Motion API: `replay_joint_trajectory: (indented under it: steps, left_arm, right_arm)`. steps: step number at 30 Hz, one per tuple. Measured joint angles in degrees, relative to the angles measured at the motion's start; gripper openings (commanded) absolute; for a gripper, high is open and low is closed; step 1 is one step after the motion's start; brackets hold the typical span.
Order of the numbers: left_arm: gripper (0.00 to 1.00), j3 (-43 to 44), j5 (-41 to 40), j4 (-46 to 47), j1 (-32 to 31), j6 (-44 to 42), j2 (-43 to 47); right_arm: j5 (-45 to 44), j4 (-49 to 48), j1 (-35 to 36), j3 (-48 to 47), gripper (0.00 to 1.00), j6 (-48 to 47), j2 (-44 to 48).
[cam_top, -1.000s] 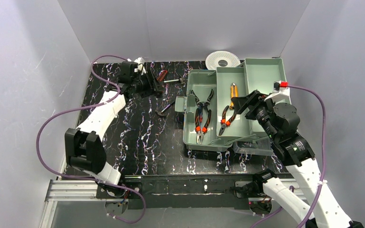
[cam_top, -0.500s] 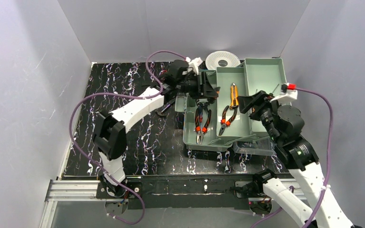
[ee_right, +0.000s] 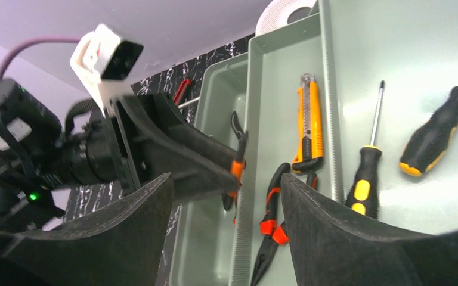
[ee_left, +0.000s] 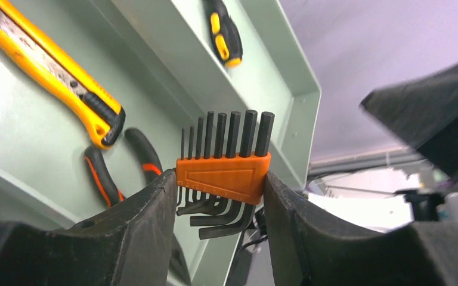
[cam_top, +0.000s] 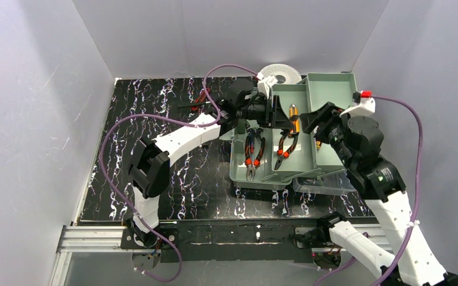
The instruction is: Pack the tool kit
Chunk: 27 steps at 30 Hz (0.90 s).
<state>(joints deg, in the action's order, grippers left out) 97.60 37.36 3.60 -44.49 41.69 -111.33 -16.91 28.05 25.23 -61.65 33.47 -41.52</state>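
The pale-green tool kit box [cam_top: 267, 179] lies open at the table's right. In it are two orange-and-black pliers [cam_top: 250, 152], a yellow utility knife [ee_left: 53, 77] and two screwdrivers [ee_right: 367, 173]. My left gripper [ee_left: 220, 185] hangs over the box's middle tray [ee_left: 24, 131], shut on an orange holder of black hex keys [ee_left: 222, 176]. My right gripper [ee_right: 226, 182] stands open just right of it, above the right tray [ee_right: 393, 53], with nothing between its fingers. Seen from above, the left gripper [cam_top: 283, 113] and the right gripper [cam_top: 313, 122] nearly meet.
A white round spool [cam_top: 279, 74] sits behind the box. A red-handled tool [cam_top: 201, 95] lies on the black marbled table [cam_top: 155, 155] at the back, left of the box. The clear lid [cam_top: 322, 186] rests against the box's front right corner.
My left arm swung from the table's back left to over the box, carrying the hex key set. The right gripper shifted slightly back and up.
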Motion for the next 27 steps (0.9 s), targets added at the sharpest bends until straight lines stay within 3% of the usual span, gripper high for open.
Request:
replay_joint_trajectory:
  steps: [7,14,17,19,20,21,22,24,27]
  left_arm:
    - [0.11,-14.19,-3.1,5.73,-2.71,-14.43,9.53]
    - [0.12,-16.48,-5.42,9.42,-4.28,-29.44,14.47]
    - [0.13,-17.77,-5.92,9.44,-4.72,-31.26,14.47]
    - [0.13,-17.77,-6.6,9.77,-5.27,-32.46,14.47]
    - [0.14,-17.77,-7.06,9.66,-5.62,-33.22,14.47]
    - [0.17,-18.08,-7.58,9.64,-5.92,-34.05,14.56]
    - [0.23,-18.45,-7.91,9.35,-6.14,-34.6,14.69]
    - [0.5,-18.73,-8.13,9.07,-6.14,-34.93,14.99]
    - [0.79,-20.39,-8.28,10.16,-5.92,-34.56,16.24]
  right_arm:
    - [4.22,6.38,0.0,-10.12,0.66,3.15,-9.01]
    - [9.7,13.05,0.0,-12.68,0.65,3.96,-13.27]
    - [13.07,14.29,0.0,-13.16,0.64,3.91,-15.74]
    - [16.68,14.91,0.0,-13.16,0.57,3.96,-17.77]
    - [17.51,15.37,0.02,-13.16,0.43,3.98,-18.58]
    - [18.36,15.56,0.0,-13.14,0.19,4.2,-19.5]
    - [18.43,15.56,-0.13,-12.44,0.03,4.26,-19.76]
    - [17.31,15.67,-0.48,-11.63,0.01,3.8,-19.63]
    - [16.68,15.47,-0.59,-11.17,0.01,4.17,-19.26]
